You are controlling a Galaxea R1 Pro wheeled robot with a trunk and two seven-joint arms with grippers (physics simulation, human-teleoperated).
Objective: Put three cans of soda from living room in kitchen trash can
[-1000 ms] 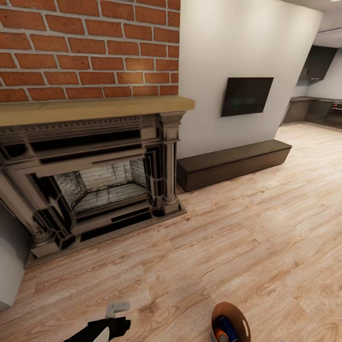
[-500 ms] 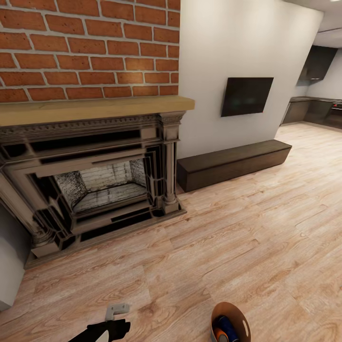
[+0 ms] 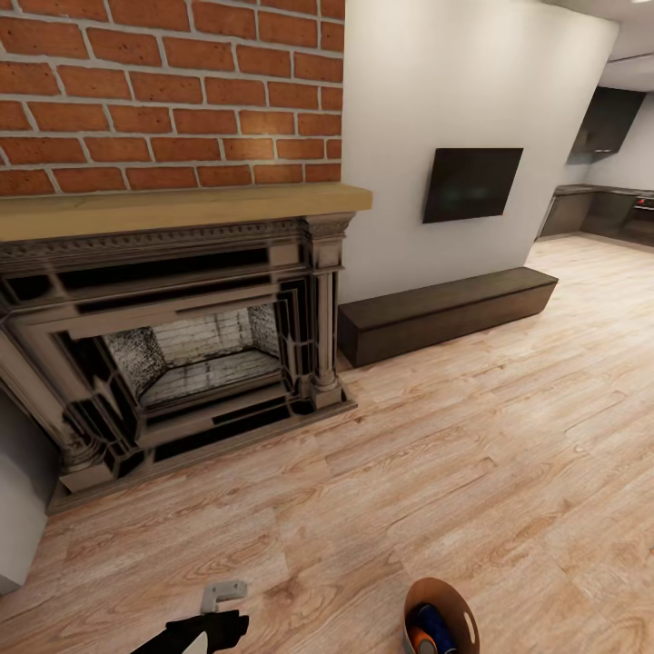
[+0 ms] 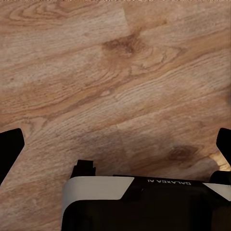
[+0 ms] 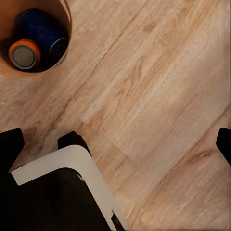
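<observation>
The copper-brown tash can (image 3: 445, 595) stands on the living room's wood floor at the bottom edge of the head view. Inside it lie an orange can of soda (image 3: 421, 642) and a dark blue one (image 3: 434, 627). In the right wrist view the tash can (image 5: 9, 72) sits off to one side, holding the orange can (image 5: 24, 54) and the blue can (image 5: 41, 26). My right gripper (image 5: 115, 144) is open above bare floor beside the bin. Over bare planks, my left gripper (image 4: 115, 144) is open too. The left arm (image 3: 211, 625) shows low in the head view.
A brick chimney with an ornate fireplace (image 3: 182, 363) fills the left. A low dark bench (image 3: 445, 313) runs along the white wall under a wall TV (image 3: 470, 183). Open wood floor leads right toward the dark kitchen cabinets (image 3: 599, 209).
The left arm sank slightly in the head view a second ago and has held still since. Nothing else moved.
</observation>
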